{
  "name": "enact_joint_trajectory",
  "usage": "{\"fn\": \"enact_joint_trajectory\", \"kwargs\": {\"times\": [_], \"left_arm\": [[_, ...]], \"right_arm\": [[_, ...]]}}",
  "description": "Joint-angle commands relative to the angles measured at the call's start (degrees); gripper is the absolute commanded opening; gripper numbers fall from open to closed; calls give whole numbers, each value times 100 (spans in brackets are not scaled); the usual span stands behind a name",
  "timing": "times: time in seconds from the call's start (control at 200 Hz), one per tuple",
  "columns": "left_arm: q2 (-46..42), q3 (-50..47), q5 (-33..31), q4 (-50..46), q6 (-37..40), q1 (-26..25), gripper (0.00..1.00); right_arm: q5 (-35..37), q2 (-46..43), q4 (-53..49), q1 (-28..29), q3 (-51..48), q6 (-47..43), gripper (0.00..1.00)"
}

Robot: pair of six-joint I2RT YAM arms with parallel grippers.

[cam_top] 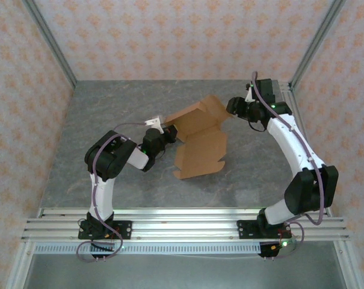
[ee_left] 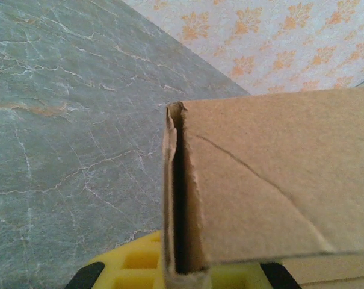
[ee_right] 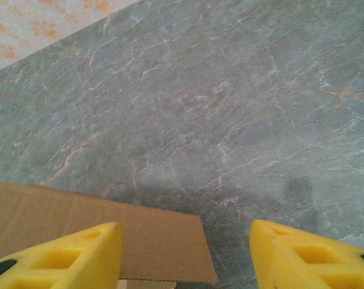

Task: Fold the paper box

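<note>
Top external view puts the paper box (cam_top: 200,138) mid-frame on the table (cam_top: 109,108), partly folded, one panel raised at its upper left. My left claw (cam_top: 168,133) is clamped on the box's left edge, the doubled wall pinched between its yellow fingers (ee_left: 130,265). My right claw (ee_right: 185,229) hangs partly open by the upper-right corner

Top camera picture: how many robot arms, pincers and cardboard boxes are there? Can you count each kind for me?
Robot arms: 2 (left arm, right arm)
Pincers: 2 (left pincer, right pincer)
Paper box: 1
Total: 5
</note>
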Motion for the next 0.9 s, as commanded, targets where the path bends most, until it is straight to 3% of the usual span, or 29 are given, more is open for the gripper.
{"fn": "enact_joint_trajectory", "kwargs": {"times": [0.0, 0.43, 0.891], "left_arm": [[107, 101, 160, -241, -5, 32, 0], [162, 47, -7, -235, -185, 67, 0], [130, 142, -25, -358, -186, 66, 0]], "right_arm": [[-303, -61, -100, 32, -47, -222, 58], [-605, -508, -201, 313, -510, -579, 58], [-476, -800, -517, 561, -415, -709, 58]]}}
